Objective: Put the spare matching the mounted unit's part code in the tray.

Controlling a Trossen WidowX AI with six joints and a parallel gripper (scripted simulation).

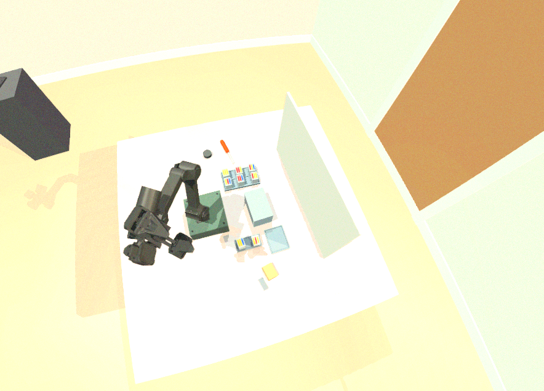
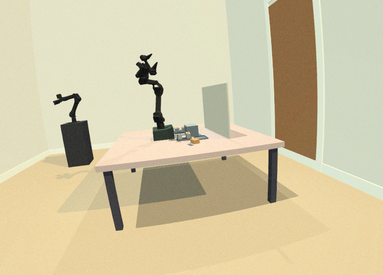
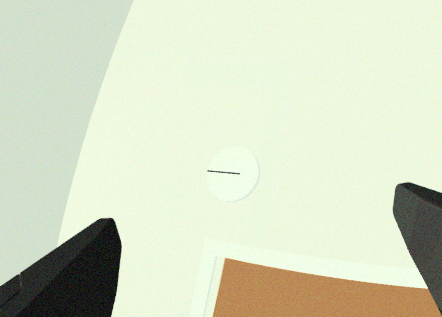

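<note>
Dark gripper point(image 2: 150, 61) rears high above the green base point(image 1: 218, 229), jaws apart and empty; choosing from the spares point(image 1: 240, 176) without reading the mounted unit point(image 1: 259, 206) risks a mismatch.

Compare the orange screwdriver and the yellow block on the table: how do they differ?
The screwdriver is long and thin with an orange handle; the block is flat, squarish and yellow. The screwdriver lies on the far side of the spares rack, near a dark disc; the block lies on the near side of the tray, beside a small grey chip. Both rest on the table, untouched.
</note>
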